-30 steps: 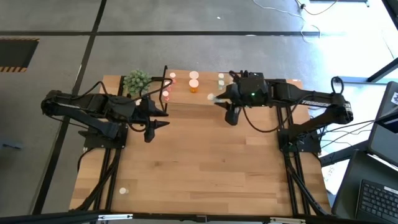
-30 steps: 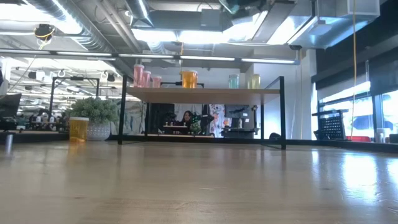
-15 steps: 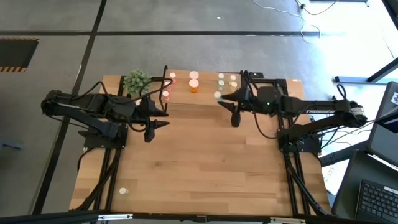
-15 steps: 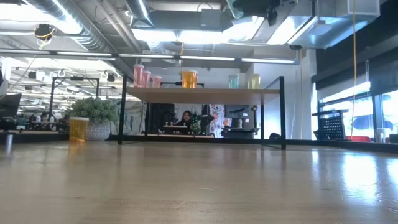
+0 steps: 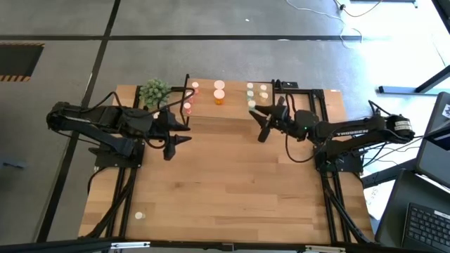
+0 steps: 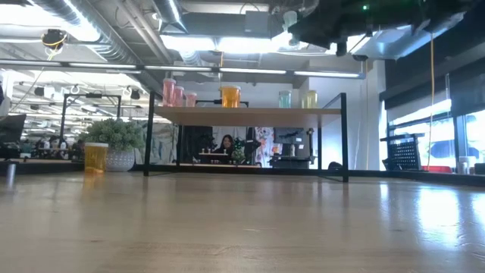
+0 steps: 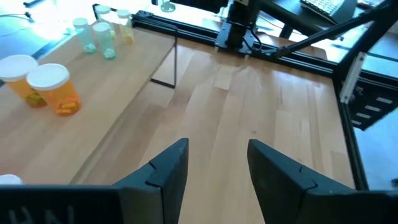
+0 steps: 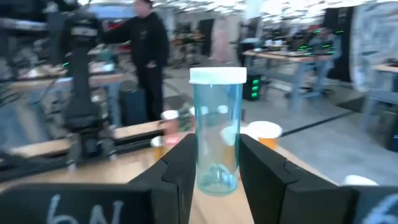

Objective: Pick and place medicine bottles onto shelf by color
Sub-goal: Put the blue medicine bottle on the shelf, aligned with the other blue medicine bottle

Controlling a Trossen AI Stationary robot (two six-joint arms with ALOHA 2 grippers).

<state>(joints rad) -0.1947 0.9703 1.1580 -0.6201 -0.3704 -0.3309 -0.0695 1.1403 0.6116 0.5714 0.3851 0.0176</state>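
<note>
The shelf (image 5: 218, 112) (image 6: 250, 114) stands at the table's far edge. On it are pink-red bottles (image 6: 174, 92), two orange ones (image 6: 229, 96) and pale green ones (image 6: 295, 98). My right gripper (image 5: 256, 116) (image 8: 214, 155) hangs high over the shelf's front right part and is shut on a pale green bottle (image 5: 251, 105) (image 8: 216, 130). My left gripper (image 5: 179, 140) (image 7: 217, 162) hovers open above the table by the shelf's left leg and touches nothing. Another orange bottle (image 6: 95, 157) stands on the table beside the plant. My right gripper pinches the pale green bottle's lower body (image 8: 214, 165) between its two fingers (image 8: 180, 165). The fingers come level from the table's right. The bottle stands upright with its white cap (image 8: 217, 76) up, lifted clear, higher than the shelf board in the low view (image 6: 290, 17).
A spiky green potted plant (image 5: 153, 91) (image 6: 114, 140) sits left of the shelf. A small pale object (image 5: 139, 216) lies near the table's near left corner. Bare tabletop (image 5: 232, 183) spreads in front of the shelf. A person (image 8: 146, 37) stands in the room beyond.
My right arm has sunk a little and turned. The pale green bottle went with it, a little to the right along the shelf's front. More of the arm now shows at the top of the low view. The left arm kept still.
</note>
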